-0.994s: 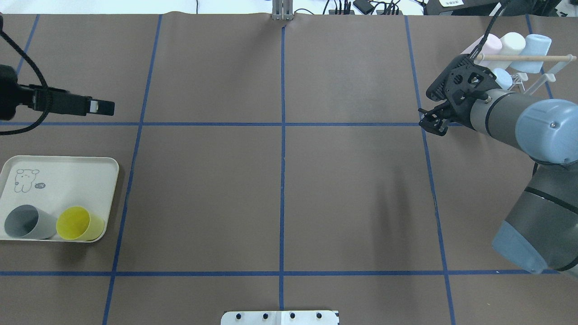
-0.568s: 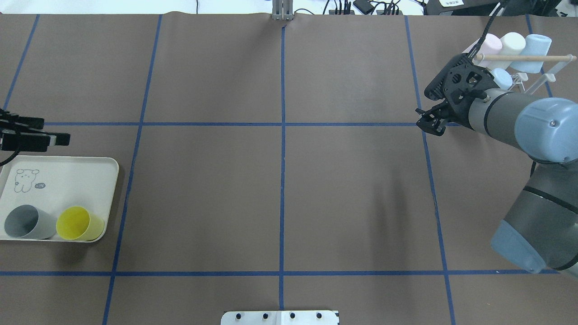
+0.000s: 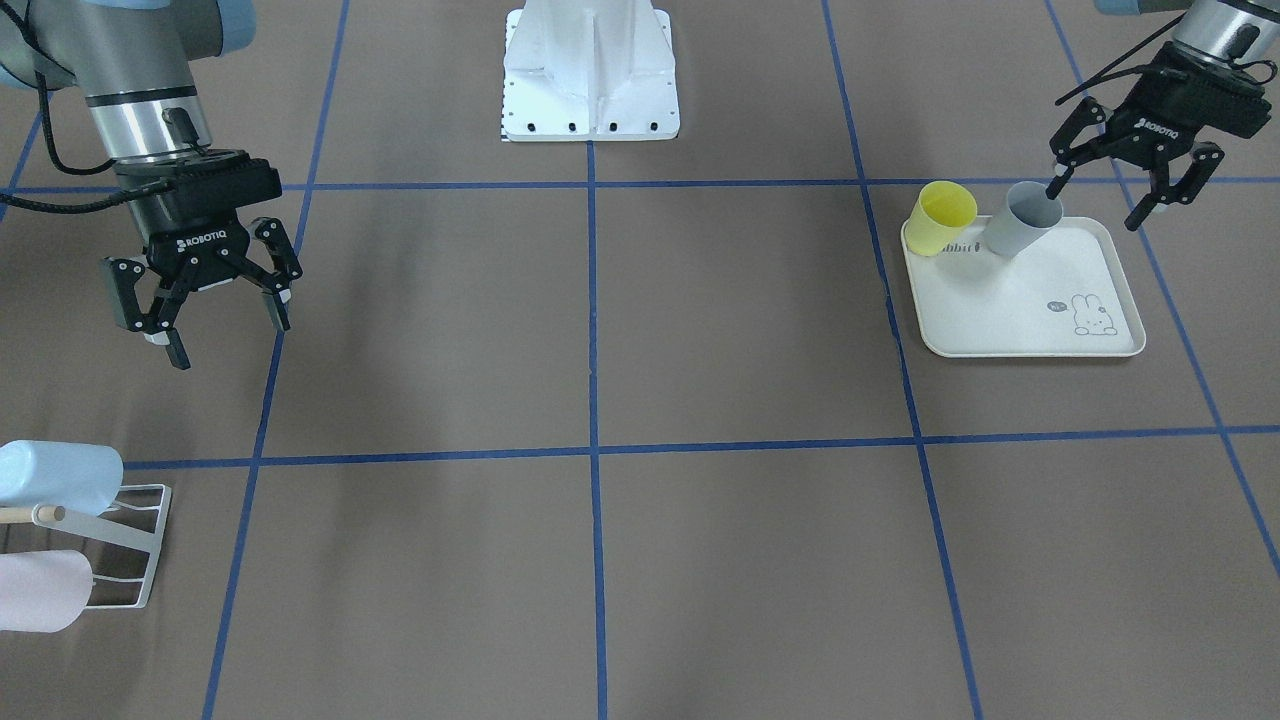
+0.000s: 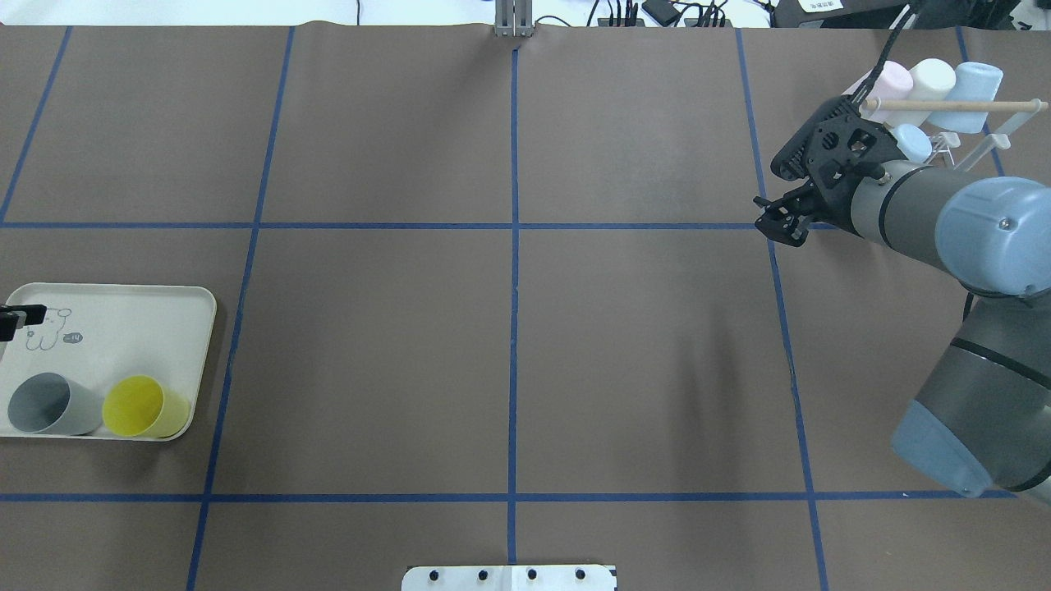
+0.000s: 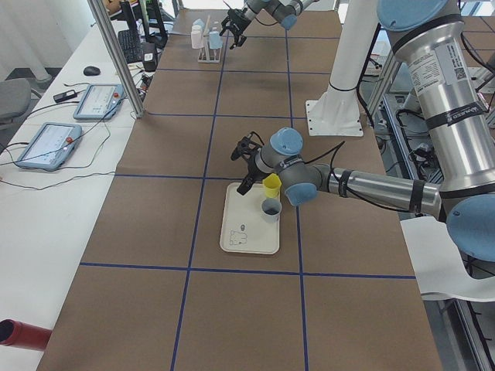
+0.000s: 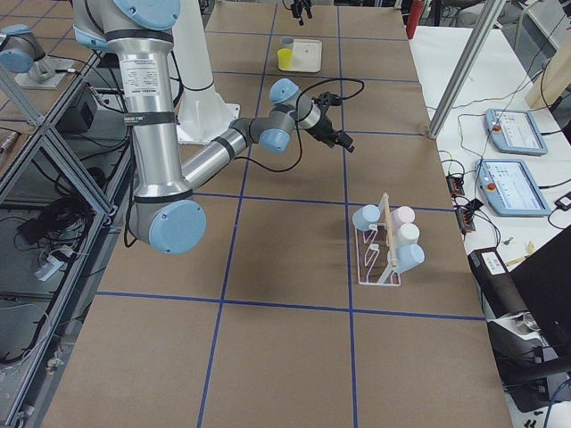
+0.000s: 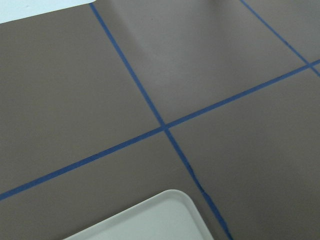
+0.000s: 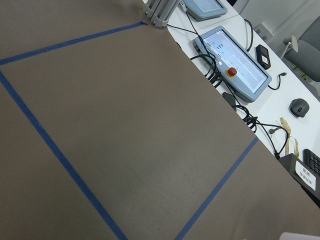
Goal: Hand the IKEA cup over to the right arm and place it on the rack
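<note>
By tray rim — L tool, jaws apart, nr grey cup

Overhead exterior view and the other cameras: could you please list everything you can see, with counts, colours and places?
table cover: one, brown with a blue tape grid, across the table
tray: one, cream with a rabbit print, on the robot's left side
grey cup: one, grey, on the tray
yellow cup: one, yellow, on the tray beside the grey cup
rack: one, white wire with a wooden rod, on the robot's right side
light blue cups: two, on the rack
pink cup: one, on the rack
white cup: one, on the rack
touch-screen pendants: two, grey-blue, on a white side table
left claw: black, open, above the tray
right claw: black, open, above bare table
</note>
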